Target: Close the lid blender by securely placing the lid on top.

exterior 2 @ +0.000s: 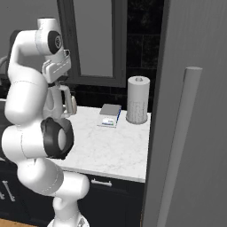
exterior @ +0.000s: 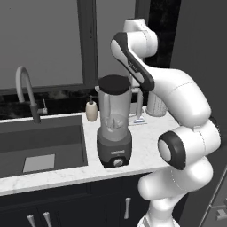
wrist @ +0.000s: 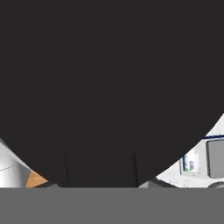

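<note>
lid (exterior: 114, 84): black disc sitting flat across the top of the blender (exterior: 114, 128) jar in the left base view; looks level w/ the rim, no gap I can make out from here; in the hand view the lid (wrist: 109, 87) is a big dark round shape right up against the camera, so the hand is v. close over it

blender: clear jar on dark grey base, knob facing front; stands on the white counter (exterior: 146, 150) just right of the sink (exterior: 40, 146); upright

claw: fingers (wrist: 100, 168) show as dark shapes low in the hand view, merged w/ the lid's black; jaws read as wide apart; exact contact pt w/ the lid, if any, too dark to tell

arm: reaches up and over from the right in the left base view; wrist ends behind/beside the jar top

step in hand: placing stage, I'd say; lid is on the jar; most of the job looks done

next move calls for: a light press straight down so the lid seats all round; then lift clear, straight up

risk: a sideways knock on lifting clear could tip the lid off the rim or rock the jar

nearby: soap bottle (exterior: 91, 109) just left of the jar, faucet (exterior: 24, 91) over the sink; paper towel roll (exterior 2: 138, 99) and a small scale (exterior 2: 110, 115) further along the counter, well apart from the jar
</note>
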Robot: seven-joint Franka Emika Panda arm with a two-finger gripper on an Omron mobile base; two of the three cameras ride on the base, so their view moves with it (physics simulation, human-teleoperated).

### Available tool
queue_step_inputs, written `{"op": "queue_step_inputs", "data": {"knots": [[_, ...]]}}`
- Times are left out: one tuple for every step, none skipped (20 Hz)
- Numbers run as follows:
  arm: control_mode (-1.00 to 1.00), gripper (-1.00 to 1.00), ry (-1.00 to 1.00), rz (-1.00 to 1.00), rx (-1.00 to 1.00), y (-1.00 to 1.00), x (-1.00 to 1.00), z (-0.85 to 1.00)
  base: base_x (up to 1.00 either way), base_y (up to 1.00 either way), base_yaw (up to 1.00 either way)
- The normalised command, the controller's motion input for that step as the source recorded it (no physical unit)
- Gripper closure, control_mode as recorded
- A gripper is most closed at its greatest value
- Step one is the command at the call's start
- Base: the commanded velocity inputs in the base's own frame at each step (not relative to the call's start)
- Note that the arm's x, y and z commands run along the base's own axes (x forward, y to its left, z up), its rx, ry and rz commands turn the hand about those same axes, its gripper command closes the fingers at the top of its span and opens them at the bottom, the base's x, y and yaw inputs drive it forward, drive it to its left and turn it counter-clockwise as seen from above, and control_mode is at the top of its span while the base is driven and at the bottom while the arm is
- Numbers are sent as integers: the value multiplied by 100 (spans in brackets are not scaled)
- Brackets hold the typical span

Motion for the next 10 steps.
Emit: {"op": "queue_step_inputs", "data": {"knots": [[-100,100,0,0,0,0,14,-1,0,0,0],[-100,100,0,0,0,0,7,-4,0,0,0],[-100,100,0,0,0,0,4,-5,0,0,0],[-100,100,0,0,0,0,0,-16,0,0,0],[-100,100,0,0,-4,0,0,-28,0,0,0],[-100,100,0,0,-6,0,0,-34,0,0,0],[-100,100,1,0,-7,0,-4,-34,0,0,0],[-100,100,5,2,-7,4,-14,-37,0,0,0],[-100,100,7,3,-7,1,-14,-34,0,0,0],[-100,100,7,3,-7,2,-9,-30,0,0,0]]}}
